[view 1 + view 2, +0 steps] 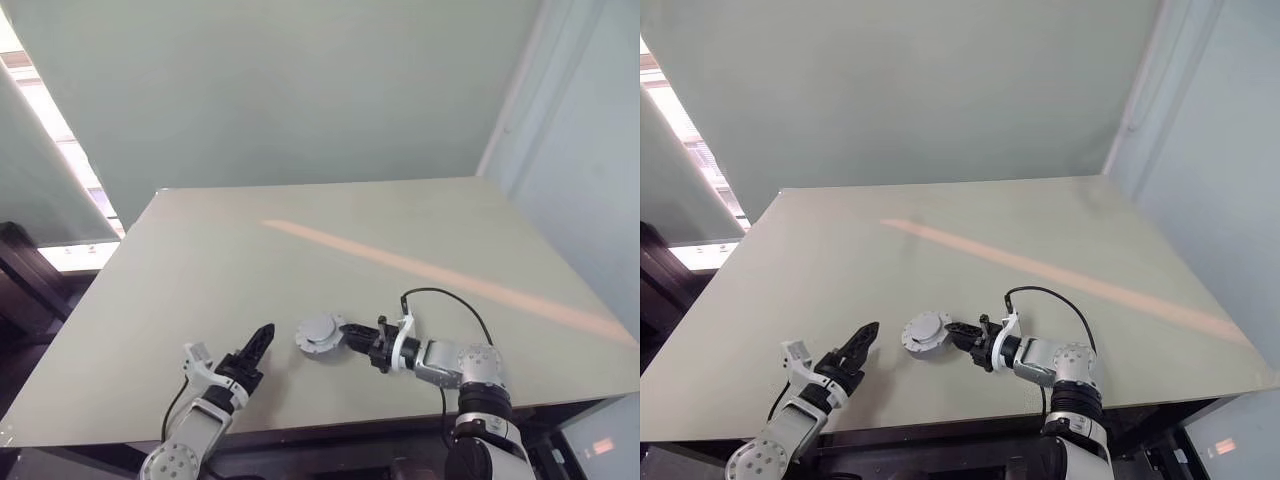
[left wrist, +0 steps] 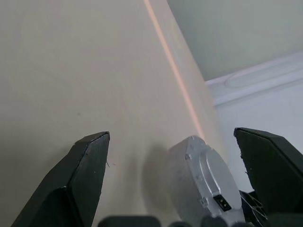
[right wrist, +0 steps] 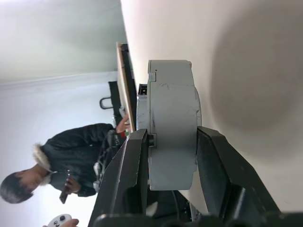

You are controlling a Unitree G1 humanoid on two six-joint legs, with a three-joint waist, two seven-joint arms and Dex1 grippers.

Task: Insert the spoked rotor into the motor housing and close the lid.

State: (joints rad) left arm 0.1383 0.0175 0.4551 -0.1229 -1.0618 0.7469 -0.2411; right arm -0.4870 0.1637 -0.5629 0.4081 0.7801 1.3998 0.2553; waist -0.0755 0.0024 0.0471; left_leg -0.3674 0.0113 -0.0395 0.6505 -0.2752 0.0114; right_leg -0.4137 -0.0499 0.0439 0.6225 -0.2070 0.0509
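Note:
My right gripper is shut on the edge of a thick round silver-grey body near the table's front, held tilted just over the tabletop. In the right wrist view the two fingers clamp its two flat faces, and a seam runs around its side, so the lid sits closed on the motor housing. The spoked rotor is hidden. My left gripper stands open a little to the left of the body, apart from it; its wrist view has the body between its spread fingers.
The beige table carries a pale pink stripe of light running diagonally to the right. Its front edge lies close below both grippers. A person in a dark jacket stands beyond the table's side.

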